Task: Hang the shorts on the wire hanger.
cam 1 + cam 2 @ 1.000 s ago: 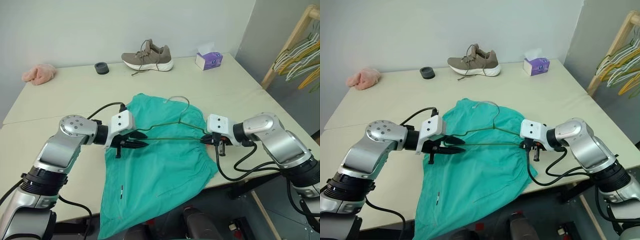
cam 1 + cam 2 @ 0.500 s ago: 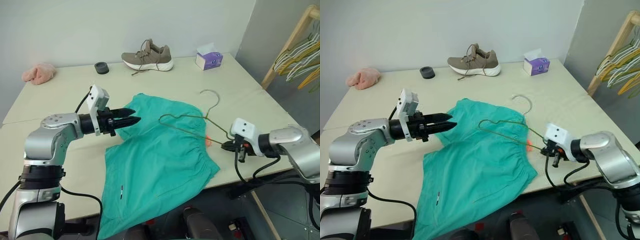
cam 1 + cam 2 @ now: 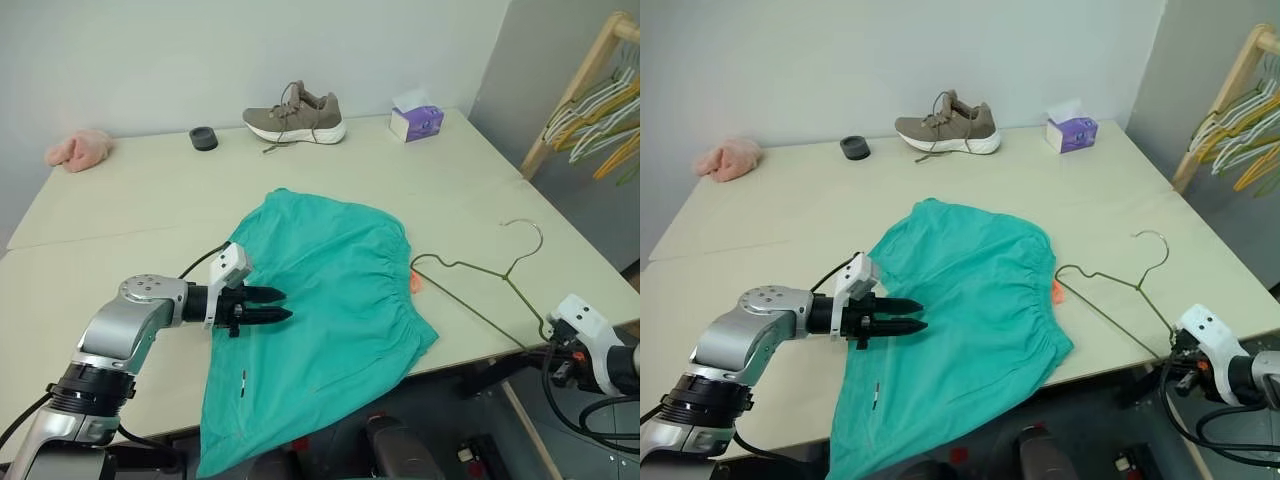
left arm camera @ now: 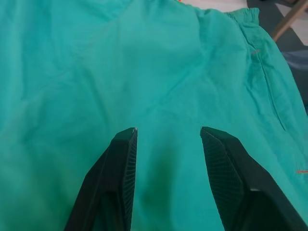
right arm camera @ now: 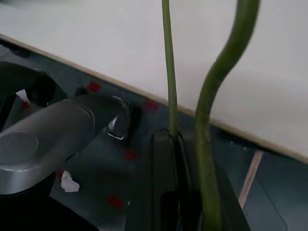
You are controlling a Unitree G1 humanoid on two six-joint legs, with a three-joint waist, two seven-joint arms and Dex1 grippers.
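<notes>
The teal shorts (image 3: 335, 275) lie flat on the table, their lower part draping over the front edge and a small orange tag (image 3: 416, 284) at the waistband. My left gripper (image 3: 285, 304) hovers low over the shorts' left side, open, with only fabric (image 4: 168, 72) beneath its fingers (image 4: 126, 159). The wire hanger (image 3: 478, 292) rests on the bare table to the right of the shorts, its hook (image 3: 527, 236) pointing away. My right gripper (image 3: 556, 364) sits past the table's right front edge, shut on the hanger's near corner wire (image 5: 167, 72).
A grey shoe (image 3: 296, 113), a purple tissue box (image 3: 417, 122), a black round item (image 3: 203, 137) and a pink fluffy cloth (image 3: 78, 147) line the table's far side. A wooden rack (image 3: 560, 110) with bunched yellow and white hangers stands at the right.
My right gripper dragged the hanger off the shorts to the table's right front edge. My left gripper let go of the hanger's left end, lifted away, then dropped low over the shorts.
</notes>
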